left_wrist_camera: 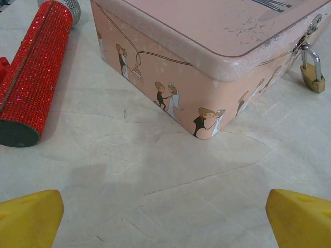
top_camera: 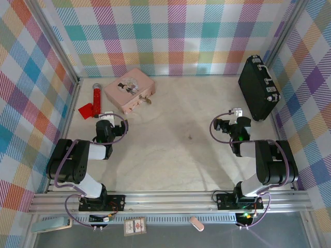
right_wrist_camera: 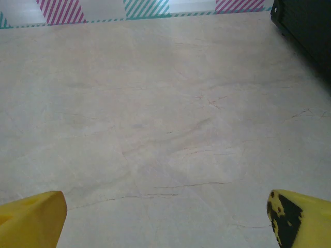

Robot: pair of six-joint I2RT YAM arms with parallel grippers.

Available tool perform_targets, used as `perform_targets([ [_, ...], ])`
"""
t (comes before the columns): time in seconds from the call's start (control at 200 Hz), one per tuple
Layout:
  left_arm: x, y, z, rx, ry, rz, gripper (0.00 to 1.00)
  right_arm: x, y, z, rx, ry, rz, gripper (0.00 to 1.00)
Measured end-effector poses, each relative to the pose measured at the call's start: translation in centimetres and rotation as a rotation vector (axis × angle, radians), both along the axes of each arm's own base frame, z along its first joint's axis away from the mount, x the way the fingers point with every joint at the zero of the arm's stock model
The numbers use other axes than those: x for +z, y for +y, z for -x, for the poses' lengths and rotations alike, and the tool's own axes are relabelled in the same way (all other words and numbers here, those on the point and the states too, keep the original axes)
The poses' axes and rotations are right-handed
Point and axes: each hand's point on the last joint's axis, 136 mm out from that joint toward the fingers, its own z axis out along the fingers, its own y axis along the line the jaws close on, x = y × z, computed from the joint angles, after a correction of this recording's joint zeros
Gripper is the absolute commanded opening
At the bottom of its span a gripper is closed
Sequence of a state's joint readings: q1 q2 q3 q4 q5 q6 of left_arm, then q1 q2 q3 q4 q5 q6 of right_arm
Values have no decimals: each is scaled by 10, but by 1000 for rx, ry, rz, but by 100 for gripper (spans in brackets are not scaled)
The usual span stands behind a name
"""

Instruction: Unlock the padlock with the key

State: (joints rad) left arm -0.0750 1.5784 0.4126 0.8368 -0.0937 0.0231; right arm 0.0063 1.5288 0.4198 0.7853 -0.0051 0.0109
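— Start close in. How do the two grippers stand?
— The left gripper [left_wrist_camera: 165, 222] has its jaws spread wide with nothing between them. Just its two yellow fingertips [left_wrist_camera: 30, 218] poke in at the bottom corners of its wrist view, the rest cut off. The right gripper [right_wrist_camera: 165, 223] is likewise wide apart and empty, over bare desk [right_wrist_camera: 155, 129]. One of its pads carries black scuffing.

— And the padlock?
— The padlock [left_wrist_camera: 313, 78] hangs by its silvery shackle from the hasp on the pink tin [left_wrist_camera: 207, 62], at the far right edge of the left wrist view. It lies ahead of the left gripper and off to its right, apart from it, with open desk between them. The tin's near corner points towards that gripper. The right gripper is well apart from the lock, across the desk.

— The key?
— I cannot make it out. From above there is a tiny glint by the tin's right corner, too small to tell lock from key. The padlock's keyhole face is hidden as well.

— Anything beyond?
— A red glittery cylinder [left_wrist_camera: 36, 67] lies left of the tin, its far end cut off in the wrist view, with a red tag [top_camera: 88, 109] beside it. At the far right a black case [top_camera: 258, 88] stands by the chequered wall [top_camera: 170, 36].
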Motion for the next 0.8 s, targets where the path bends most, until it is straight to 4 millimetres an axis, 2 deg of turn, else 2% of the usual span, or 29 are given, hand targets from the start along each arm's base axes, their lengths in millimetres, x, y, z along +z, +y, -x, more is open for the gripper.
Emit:
perform_targets([
  [0.8, 0, -1, 0, -7, 0, -9, 100, 0, 0, 0, 1, 0, 0, 99],
])
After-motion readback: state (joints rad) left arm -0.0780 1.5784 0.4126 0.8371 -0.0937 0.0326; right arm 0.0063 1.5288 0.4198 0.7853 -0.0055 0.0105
